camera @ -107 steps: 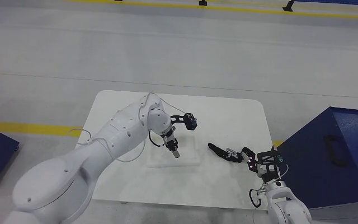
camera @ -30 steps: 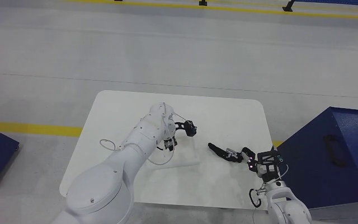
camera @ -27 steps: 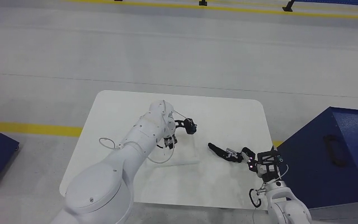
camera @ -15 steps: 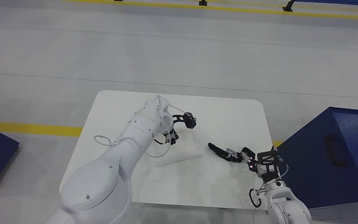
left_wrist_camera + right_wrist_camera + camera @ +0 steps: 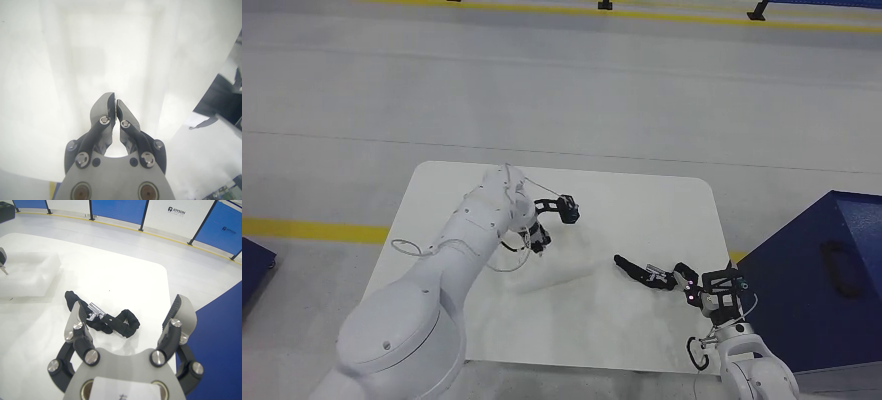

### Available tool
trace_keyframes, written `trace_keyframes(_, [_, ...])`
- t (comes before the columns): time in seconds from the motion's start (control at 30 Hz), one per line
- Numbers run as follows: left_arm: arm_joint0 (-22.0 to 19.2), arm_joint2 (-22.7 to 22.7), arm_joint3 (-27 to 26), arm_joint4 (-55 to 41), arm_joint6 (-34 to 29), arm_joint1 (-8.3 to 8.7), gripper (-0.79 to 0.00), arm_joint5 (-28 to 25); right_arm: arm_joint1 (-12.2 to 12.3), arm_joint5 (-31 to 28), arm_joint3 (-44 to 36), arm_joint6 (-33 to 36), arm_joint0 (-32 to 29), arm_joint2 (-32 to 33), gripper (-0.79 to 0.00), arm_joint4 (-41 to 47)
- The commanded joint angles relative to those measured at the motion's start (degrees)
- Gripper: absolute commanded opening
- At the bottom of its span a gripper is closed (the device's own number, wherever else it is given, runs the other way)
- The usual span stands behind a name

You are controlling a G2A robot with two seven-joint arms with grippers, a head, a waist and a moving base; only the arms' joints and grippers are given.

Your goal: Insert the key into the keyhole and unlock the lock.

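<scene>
Key (image 5: 4, 270) hung pinched in the clenched jaws of the left gripper (image 5: 539, 238), over the foam block (image 5: 567, 272) left of centre in the top view. The chain lock (image 5: 640, 271) lay on the table (image 5: 642, 205) right of centre, near the right gripper (image 5: 127, 300), whose jaws stood released. Bringing the key over seemed the step in hand; next it would need alignment with the chrome cylinder (image 5: 96, 310).

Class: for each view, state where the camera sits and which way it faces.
Top view: above the arms, looking down at table, foam tray and lock; both arms show.
Left wrist view: on the left wrist, looking past the left tool, shut on the key, at the tray.
Right wrist view: on the right wrist, facing the lock across the table; open right tool shows.
Shared: top and right wrist views both show lock and tray.
</scene>
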Motion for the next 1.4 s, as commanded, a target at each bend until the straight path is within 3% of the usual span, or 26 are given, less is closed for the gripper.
trace_keyframes(0.0, [0.1,1.0,-1.7,3.6,0.6,0.1,-0.785,1.8,0.0,0.0,0.0,0.0,0.0,0.0,0.0,0.0])
trace_keyframes(0.13, [0.1,1.3,-3.8,5.6,2.3,0.59,-0.785,1.4,0.0,0.0,0.0,0.0,0.0,0.0,0.0,0.0])
trace_keyframes(0.17, [0.4,0.6,-3.7,4.0,3.3,0.81,-0.785,-0.9,0.0,0.0,0.0,0.0,0.0,0.0,0.0,0.0])
trace_keyframes(0.27, [0.5,0.5,-3.3,4.0,1.4,1.1,-0.785,-0.8,0.0,0.0,0.0,0.0,0.0,0.0,0.0,0.0])
trace_keyframes(0.33, [-0.2,-0.8,-3.0,1.6,3.3,1.57,-0.785,-3.9,0.0,0.0,0.0,0.0,0.0,0.0,0.0,0.0])
trace_keyframes(0.53, [-1.7,-2.1,-4.2,1.2,9.5,3.47,-0.785,-4.0,0.0,0.0,0.0,0.0,0.0,0.0,0.0,0.0])
trace_keyframes(0.67, [-2.0,-3.1,-8.5,3.7,20.6,5.69,-0.785,-3.3,0.0,0.0,0.0,0.0,0.0,0.0,0.0,0.0])
trace_keyframes(0.8, [-0.3,-5.0,-15.2,5.7,32.3,9.1,-0.785,-4.0,0.0,0.0,0.0,0.0,0.0,0.0,0.0,0.0])
trace_keyframes(0.93, [2.8,-8.0,-24.5,8.4,42.2,14.29,-0.785,-4.0,0.0,0.0,0.0,0.0,0.0,0.0,0.0,0.0])
trace_keyframes(1.07, [8.2,-12.7,-36.0,11.9,47.2,20.41,-0.785,-4.0,0.0,0.0,0.0,0.0,0.0,0.0,0.0,0.0])
trace_keyframes(1.37, [8.7,-13.1,-37.1,12.1,47.4,20.94,-0.785,-4.0,0.0,0.0,0.0,0.0,0.0,0.0,0.0,0.0])
